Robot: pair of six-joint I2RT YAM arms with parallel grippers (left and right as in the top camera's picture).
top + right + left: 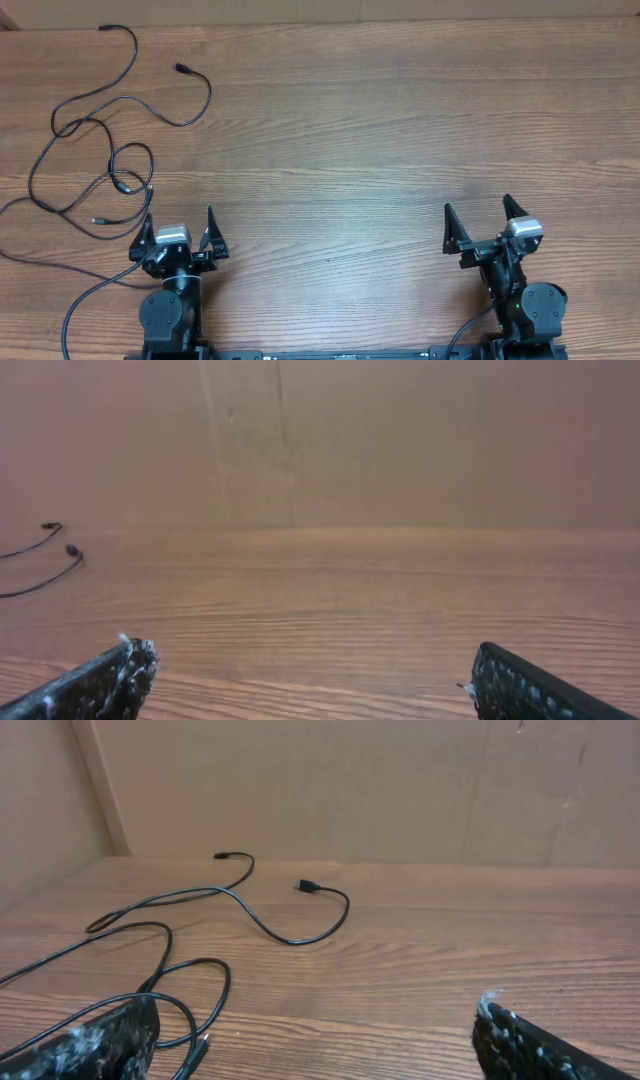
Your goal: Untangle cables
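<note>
brown wood-grain table [380,130] fills the overhead view, and the cables [110,150] lie in the upper left of the frame as loose black loops that cross one another in a few places rather than bunching into a tight knot. one plug end [104,29] sits near the top left corner, and a second plug end [183,68] lies a little right of it and lower, at the tip of a strand that dips and swings back towards the loops. two more small ends [122,186] lie among the lowest loops, just above the left gripper [180,232], which sits at the lower left of the frame with its jaws spread wide over bare wood and its tips pointing up the frame. in the left wrist view a loop runs close by the left-hand finger [100,1035] at the bottom left; whether it touches cannot be told. a thin black line also trails past the left arm's base to the frame's left edge, and i cannot tell if it is one of the cords. the right gripper [484,225] is at the lower right, jaws equally wide, well apart from the cords; its wrist view shows only two strand tips at the far left edge, before a plain cardboard wall [400,440]
</note>
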